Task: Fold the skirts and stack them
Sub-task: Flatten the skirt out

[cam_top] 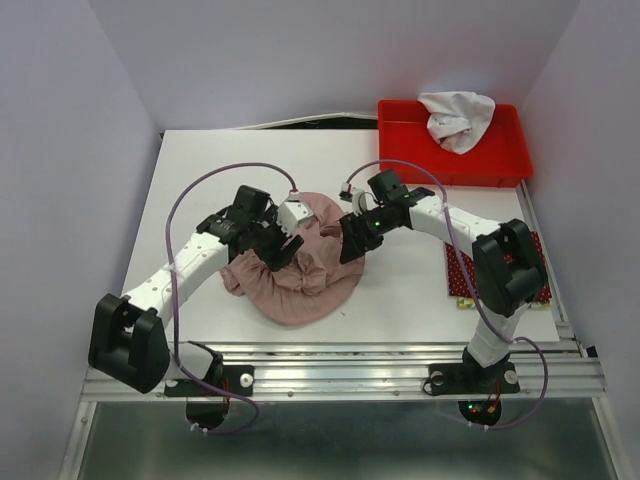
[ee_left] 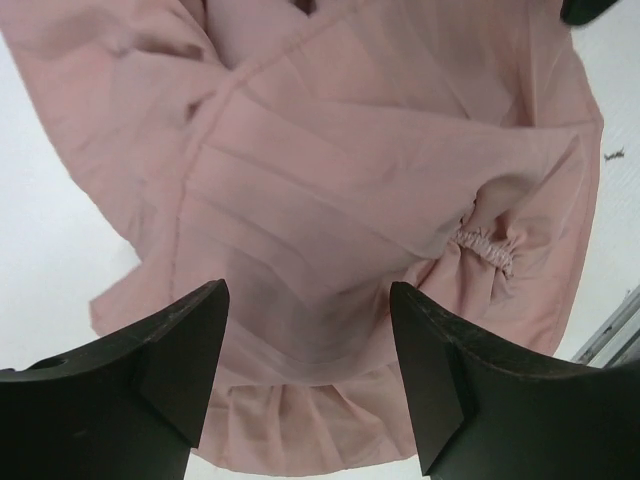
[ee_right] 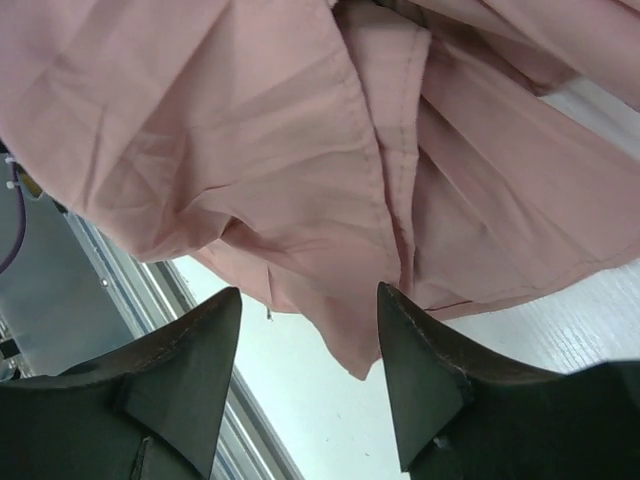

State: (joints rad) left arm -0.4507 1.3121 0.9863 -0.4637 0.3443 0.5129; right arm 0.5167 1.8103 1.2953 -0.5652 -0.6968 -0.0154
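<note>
Pink skirt (cam_top: 300, 295) bunched mid-table. Left gripper (ee_left: 308, 300) wide, empty, over its 11 o'clock part. Right gripper (ee_right: 310, 300) wide, empty, at its 2 o'clock edge. Dotted red rectangle (cam_top: 458, 275) at 3 o'clock.

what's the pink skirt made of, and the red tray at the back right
The pink skirt looks like thin woven cloth with a matte finish, perhaps a cotton or polyester blend. It holds pressed pleats, creases softly, and has a gathered elastic waistband. The red tray looks like moulded plastic: smooth, stiff, with a raised rim and even colour.
</note>
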